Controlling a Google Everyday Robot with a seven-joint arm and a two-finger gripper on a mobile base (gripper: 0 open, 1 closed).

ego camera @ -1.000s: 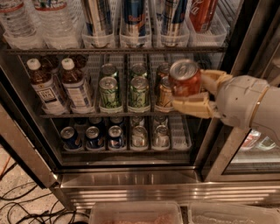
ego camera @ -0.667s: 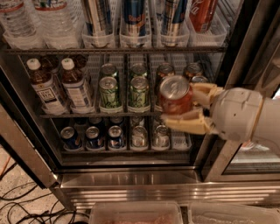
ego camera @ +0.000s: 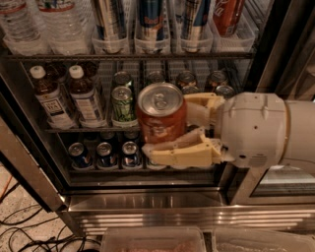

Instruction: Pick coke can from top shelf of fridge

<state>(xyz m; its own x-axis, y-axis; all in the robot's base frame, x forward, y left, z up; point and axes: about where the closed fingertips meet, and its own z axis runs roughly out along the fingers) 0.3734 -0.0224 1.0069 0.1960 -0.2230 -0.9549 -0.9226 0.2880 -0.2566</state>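
My gripper [ego camera: 168,126] is shut on the coke can [ego camera: 161,118], a red can with a silver pull-tab top. It holds the can upright in front of the open fridge [ego camera: 147,203], level with the middle rack and clear of the shelves. One cream finger [ego camera: 181,153] lies across the lower front of the can and the other is behind it. The top shelf [ego camera: 128,57], a dark wire rack with clear lane trays, runs above. A second red can [ego camera: 228,15] stands in its rightmost tray.
Tall cans [ego camera: 109,19] and water bottles [ego camera: 59,24] fill the top shelf. The middle rack holds tea bottles [ego camera: 49,98] and a green can [ego camera: 123,106]. Short blue cans [ego camera: 103,154] sit on the lower rack. The door frame [ego camera: 275,44] stands at right; cables [ego camera: 29,231] lie on the floor.
My gripper has moved left and toward the camera with the coke can in it, drawing it further out of the fridge. The can now looks larger and sits more central.
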